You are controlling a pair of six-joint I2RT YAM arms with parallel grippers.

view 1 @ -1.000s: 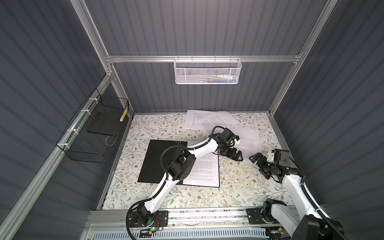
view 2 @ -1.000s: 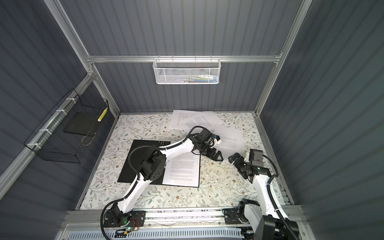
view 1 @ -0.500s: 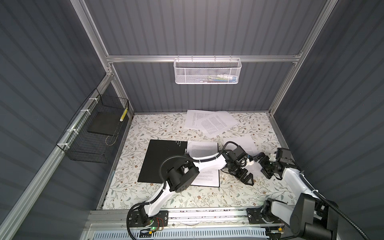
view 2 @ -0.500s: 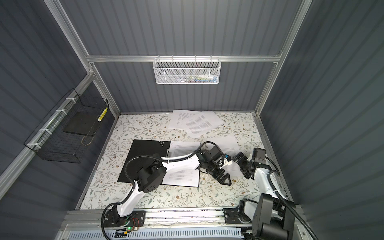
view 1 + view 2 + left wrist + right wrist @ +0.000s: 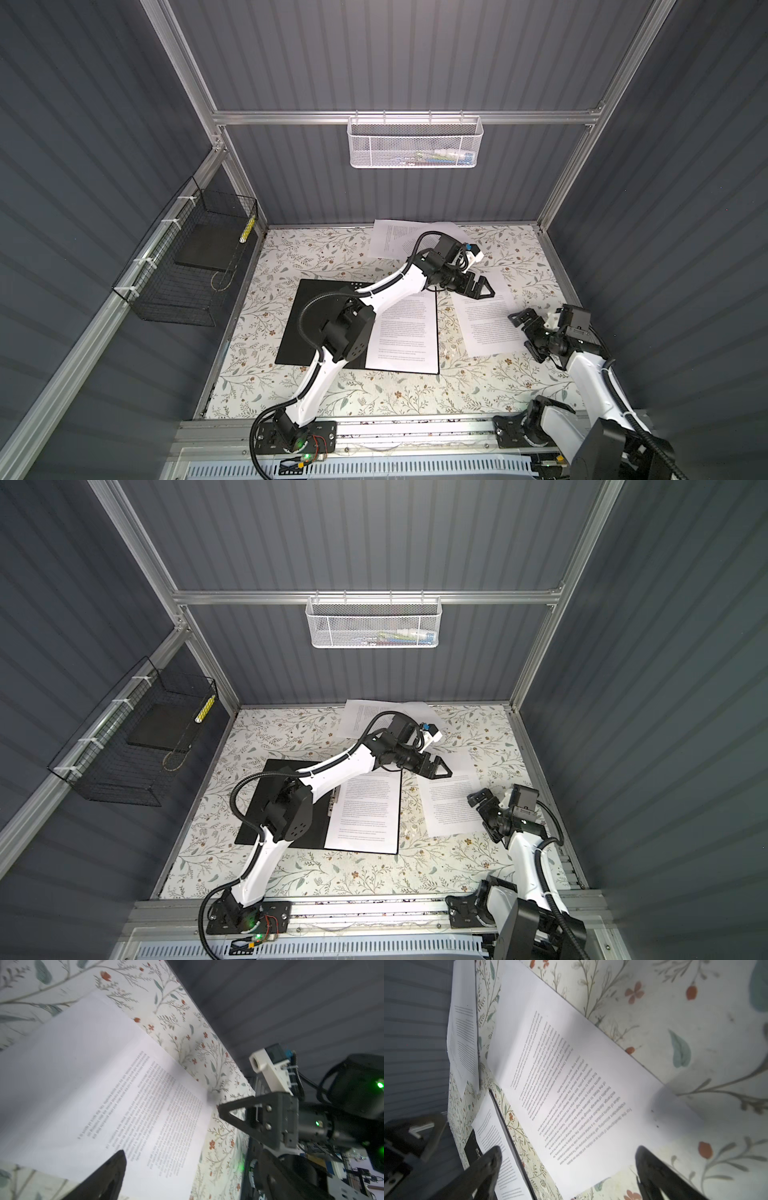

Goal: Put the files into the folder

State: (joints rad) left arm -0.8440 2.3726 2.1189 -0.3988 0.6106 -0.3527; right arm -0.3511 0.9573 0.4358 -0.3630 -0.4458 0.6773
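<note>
A white mesh basket (image 5: 374,149) hangs on the rear rail (image 5: 270,117), small items inside. On the left wall (image 5: 83,145) a black wire basket (image 5: 174,307) holds a dark flat slab (image 5: 208,247) and a yellow stick (image 5: 247,230). The worktop (image 5: 332,257) bears a floral print.

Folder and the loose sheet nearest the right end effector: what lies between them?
Only a bare strip of floral mat separates the folder from that sheet; both top views show it.
</note>
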